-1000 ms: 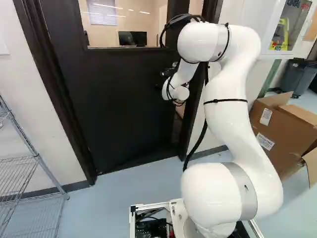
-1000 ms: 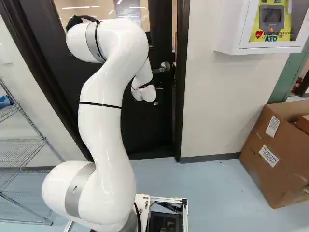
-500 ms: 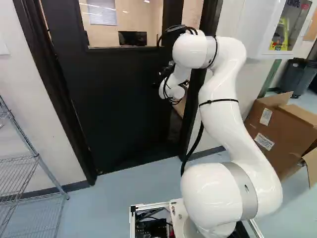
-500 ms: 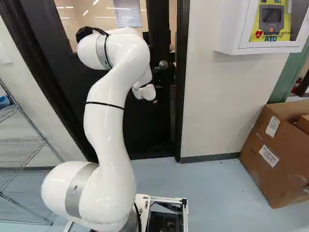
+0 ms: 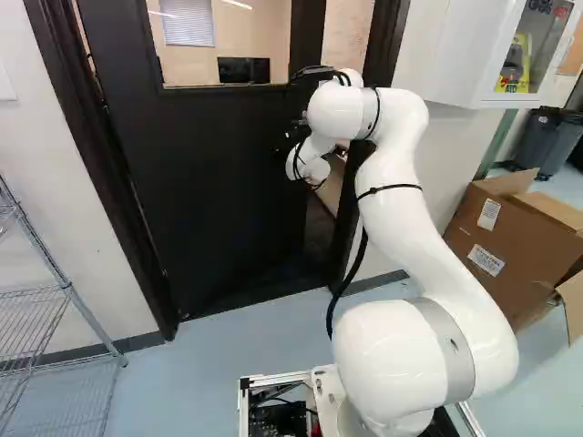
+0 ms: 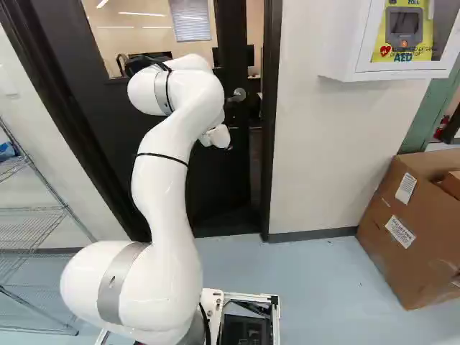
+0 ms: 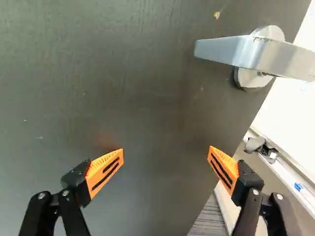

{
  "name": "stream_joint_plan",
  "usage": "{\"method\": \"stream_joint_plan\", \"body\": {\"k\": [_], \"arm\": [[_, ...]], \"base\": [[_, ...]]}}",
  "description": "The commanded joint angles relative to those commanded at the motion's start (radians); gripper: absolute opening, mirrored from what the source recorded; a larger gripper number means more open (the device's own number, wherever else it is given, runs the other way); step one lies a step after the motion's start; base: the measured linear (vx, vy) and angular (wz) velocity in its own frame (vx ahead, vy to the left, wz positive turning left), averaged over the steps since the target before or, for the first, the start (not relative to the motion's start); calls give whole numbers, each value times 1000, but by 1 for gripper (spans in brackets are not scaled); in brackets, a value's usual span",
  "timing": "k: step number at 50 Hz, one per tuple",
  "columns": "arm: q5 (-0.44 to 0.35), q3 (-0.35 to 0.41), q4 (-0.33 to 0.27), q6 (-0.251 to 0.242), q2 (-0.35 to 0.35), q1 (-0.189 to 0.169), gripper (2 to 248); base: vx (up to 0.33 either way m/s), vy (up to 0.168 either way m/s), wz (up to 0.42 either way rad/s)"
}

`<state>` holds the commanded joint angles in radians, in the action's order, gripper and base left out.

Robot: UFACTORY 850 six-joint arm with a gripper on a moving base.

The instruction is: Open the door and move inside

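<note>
- As the door point(image 5: 205, 191) stands ajar on its lever handle point(image 7: 253, 53) side, pushing it wider seems in hand;
- gripper point(image 7: 166, 149) spread wide, holding nothing, facing the door;
- next: swing it clear, then drive through.

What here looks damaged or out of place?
A small pale mark, perhaps chipped paint, shows on the black door near its silver metal lever handle. The brown cardboard box has a flap hanging open. Nothing else stands out.

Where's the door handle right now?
The handle is on the door, near its free edge; in the right base view, just right of the arm.
</note>
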<state>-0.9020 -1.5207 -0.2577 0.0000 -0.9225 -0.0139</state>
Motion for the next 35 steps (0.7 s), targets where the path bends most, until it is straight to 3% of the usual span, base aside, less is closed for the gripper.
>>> {"method": "stream_joint_plan", "body": {"k": [15,35], "arm": [[0,-67,0,0,-46,12,247],[0,-36,0,0,-25,13,247]], "base": [[0,0,0],[0,0,0]]}}
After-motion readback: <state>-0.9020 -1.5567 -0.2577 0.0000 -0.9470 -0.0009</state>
